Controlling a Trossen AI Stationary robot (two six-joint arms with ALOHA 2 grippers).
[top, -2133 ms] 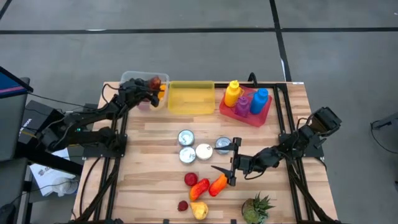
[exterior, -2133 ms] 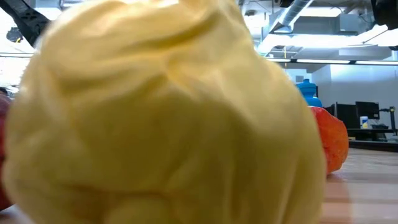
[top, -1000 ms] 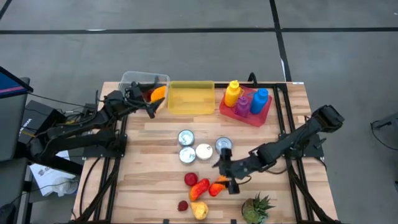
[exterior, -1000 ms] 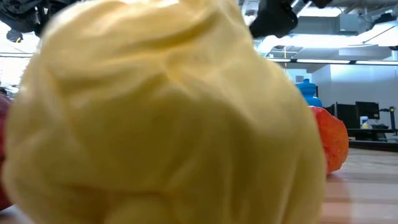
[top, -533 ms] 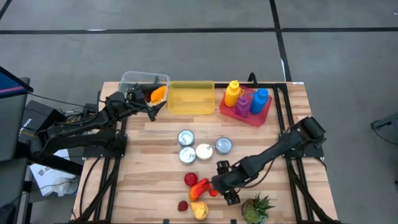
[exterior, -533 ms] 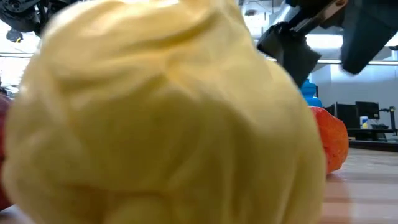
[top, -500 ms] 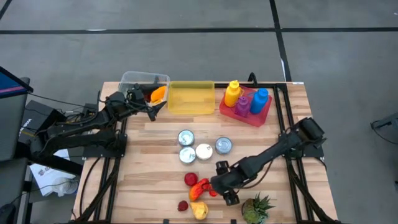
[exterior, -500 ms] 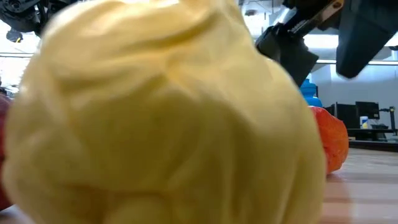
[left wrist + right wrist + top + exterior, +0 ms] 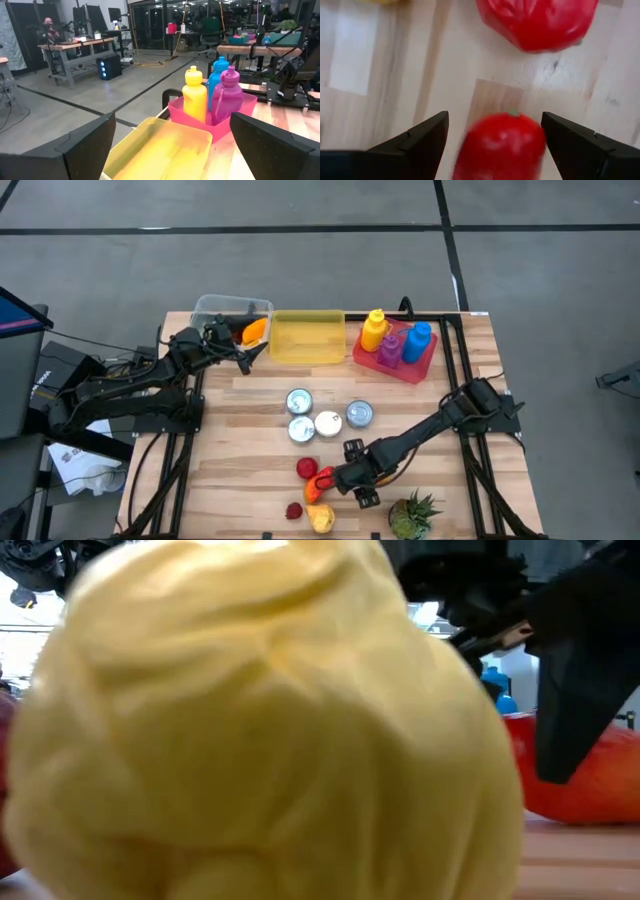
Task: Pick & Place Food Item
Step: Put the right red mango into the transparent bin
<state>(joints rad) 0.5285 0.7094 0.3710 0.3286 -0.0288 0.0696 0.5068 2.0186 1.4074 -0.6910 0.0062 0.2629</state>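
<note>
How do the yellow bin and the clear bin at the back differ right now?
The yellow bin is translucent yellow and looks empty; the clear bin is see-through and holds an orange food item. The yellow bin sits mid-table beside the pink bottle tray; the clear bin is at the back left corner, with the open left gripper beside it. Both are rectangular, along the table's back edge.

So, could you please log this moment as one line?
right gripper: open, straddling red pepper | left gripper: open, idle near yellow bin | not yet grasped
</note>
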